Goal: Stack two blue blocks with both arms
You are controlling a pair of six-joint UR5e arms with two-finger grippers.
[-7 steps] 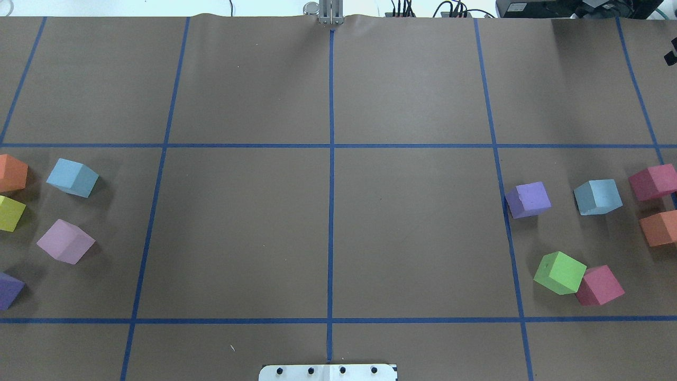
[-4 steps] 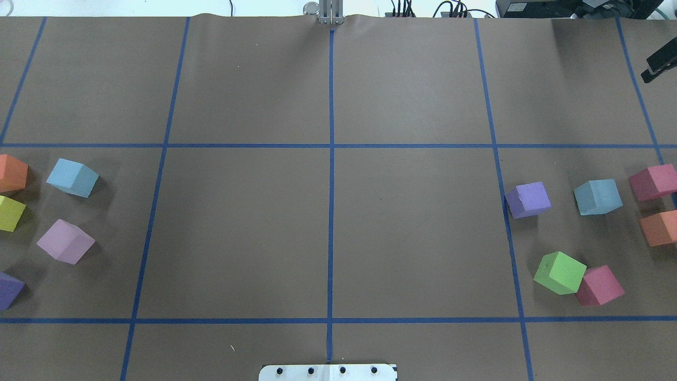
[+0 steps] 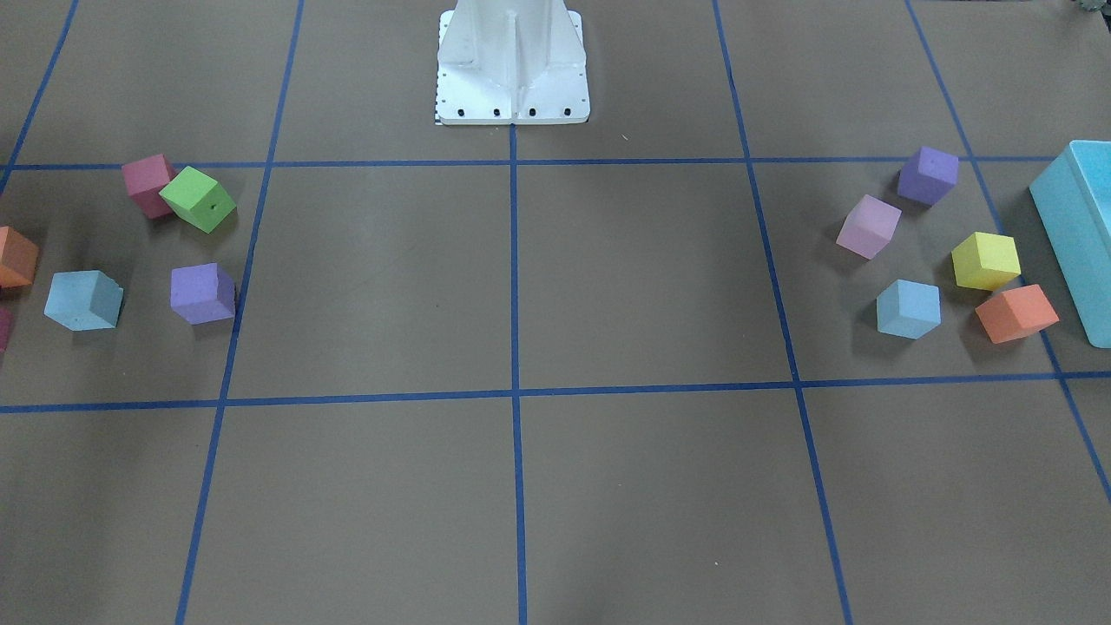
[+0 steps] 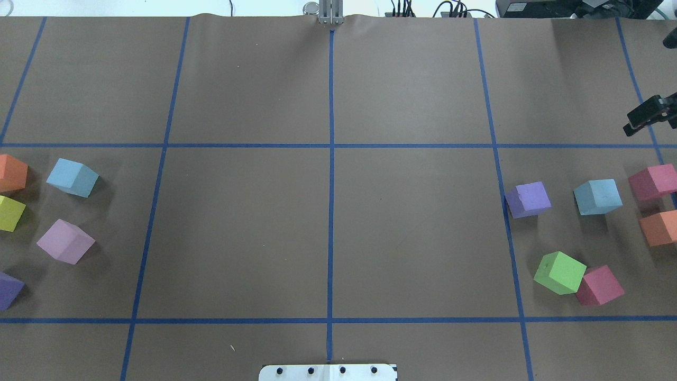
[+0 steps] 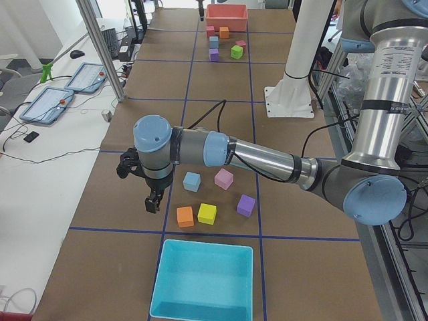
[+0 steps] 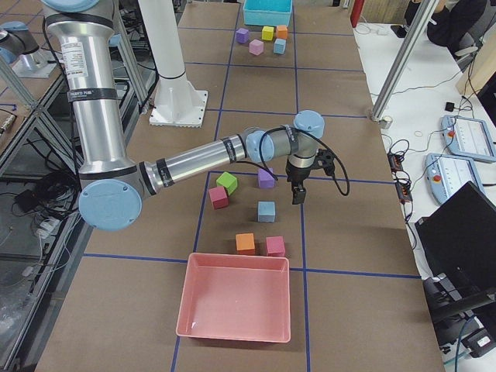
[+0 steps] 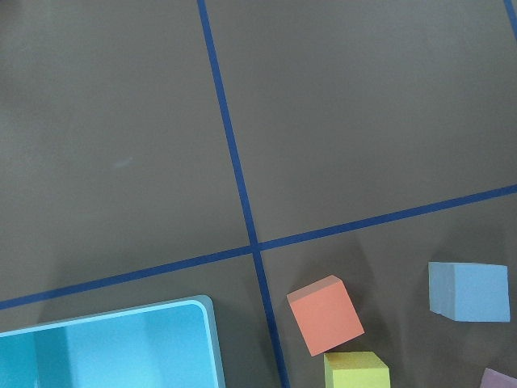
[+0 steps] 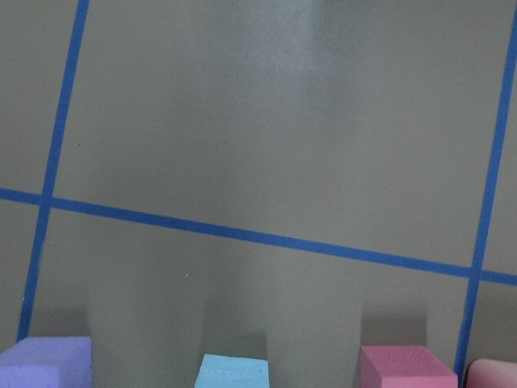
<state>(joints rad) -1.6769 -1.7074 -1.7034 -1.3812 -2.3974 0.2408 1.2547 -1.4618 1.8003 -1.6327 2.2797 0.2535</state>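
Note:
One pale blue block [image 4: 72, 177] lies on the table's left side; it also shows in the front view [image 3: 908, 308], the left view [image 5: 192, 181] and the left wrist view [image 7: 468, 291]. The other blue block [image 4: 598, 197] lies on the right side, also in the right view [image 6: 266, 211] and at the bottom edge of the right wrist view [image 8: 233, 372]. My right gripper [image 4: 637, 120] hovers beyond this block at the overhead view's right edge, only partly in view. My left gripper [image 5: 153, 202] hangs beyond the left blue block and shows only in the left view.
Orange [image 4: 11, 172], yellow [image 4: 10, 212], pink [image 4: 65, 241] and purple cubes surround the left blue block. Purple [image 4: 528, 199], green [image 4: 559, 272], red [image 4: 599, 286] and orange [image 4: 659, 227] cubes lie around the right one. A turquoise box [image 5: 200, 281] and a pink tray [image 6: 232, 298] stand at the table's ends.
My right gripper has moved along the overhead view's right edge toward the robot's side, nearer the right blue block. The blocks have not moved.

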